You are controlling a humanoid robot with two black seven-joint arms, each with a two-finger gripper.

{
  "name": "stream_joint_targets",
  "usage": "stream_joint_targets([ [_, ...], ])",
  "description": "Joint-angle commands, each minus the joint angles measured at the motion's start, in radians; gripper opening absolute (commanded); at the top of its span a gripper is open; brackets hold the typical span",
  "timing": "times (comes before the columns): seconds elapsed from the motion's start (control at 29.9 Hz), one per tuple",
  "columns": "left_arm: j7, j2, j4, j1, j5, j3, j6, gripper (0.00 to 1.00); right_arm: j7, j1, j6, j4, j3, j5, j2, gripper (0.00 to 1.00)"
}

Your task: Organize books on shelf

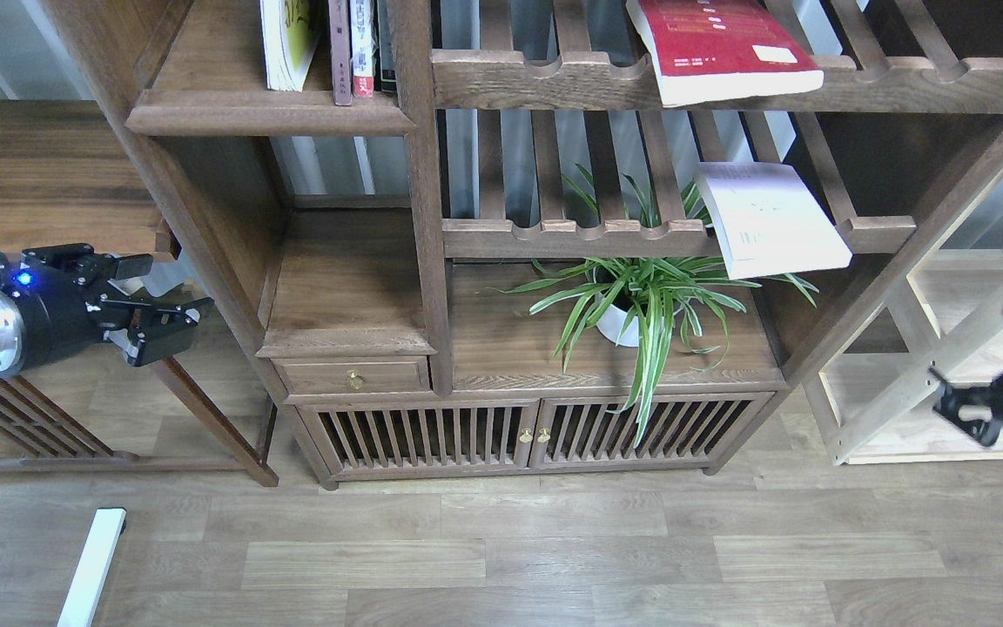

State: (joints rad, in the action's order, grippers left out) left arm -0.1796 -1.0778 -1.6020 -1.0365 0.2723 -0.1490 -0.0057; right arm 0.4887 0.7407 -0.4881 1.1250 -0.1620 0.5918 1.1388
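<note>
- The shelf is a solid dark board with a rounded front lip, at the upper left of the wooden cabinet; its left part is bare.
- On that shelf, the yellow-green book stands upright, a small gap left of a row of thin books.
- Right of the shelf, past the cabinet's upright post, the red book lies on the top slatted rack, its corner jutting over the front rail.
- Below it, the pale book lies tilted on the lower slatted rack, overhanging the front rail above the potted plant.
- The left gripper hangs in open space left of the cabinet, well below the shelf, fingers spread, holding nothing.
- The right gripper sits at the far right, below the pale book and well apart from it; it is too dark to tell whether its fingers are spread.
</note>
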Motion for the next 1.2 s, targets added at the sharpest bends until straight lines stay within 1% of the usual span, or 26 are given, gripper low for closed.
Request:
stream_joint_targets([
  [0.0,0.002,-0.001,0.000,0.001,-0.001,0.000,0.035,0.84,0.000,0.089,-0.001,0.035,0.003,0.101,0.035,1.00],
  [0.1,0.002,-0.001,0.000,0.006,-0.001,0.002,0.039,0.84,0.000,0.170,-0.001,0.078,0.003,0.202,0.079,1.00],
  [0.13,0.002,0.001,0.000,0.006,-0.001,0.002,0.041,0.84,-0.010,0.199,-0.001,0.094,0.003,0.236,0.094,1.00],
  [0.27,0.002,0.004,0.000,0.006,-0.001,0.002,0.049,0.84,-0.079,0.285,-0.001,0.125,0.003,0.348,0.131,1.00],
  [0.47,0.002,0.012,0.002,0.006,0.001,0.002,0.053,0.84,-0.136,0.371,-0.001,0.145,0.006,0.473,0.147,1.00],
  [0.53,0.000,0.013,0.004,0.006,0.001,0.002,0.055,0.84,-0.168,0.422,-0.001,0.154,0.006,0.502,0.145,1.00],
  [0.57,0.000,0.013,0.004,0.006,0.001,0.002,0.055,0.84,-0.183,0.451,0.002,0.154,0.006,0.511,0.142,1.00],
  [0.7,0.000,0.013,0.004,0.006,0.001,0.000,0.055,0.84,-0.251,0.577,0.117,0.156,0.007,0.517,0.107,1.00],
  [0.8,0.000,0.015,0.005,0.006,0.001,-0.001,0.055,0.84,-0.283,0.601,0.149,0.157,0.007,0.519,0.064,1.00],
  [1.17,-0.001,0.015,0.010,0.004,0.001,-0.009,0.055,0.84,-0.341,0.615,0.171,0.157,0.001,0.522,-0.065,1.00],
])
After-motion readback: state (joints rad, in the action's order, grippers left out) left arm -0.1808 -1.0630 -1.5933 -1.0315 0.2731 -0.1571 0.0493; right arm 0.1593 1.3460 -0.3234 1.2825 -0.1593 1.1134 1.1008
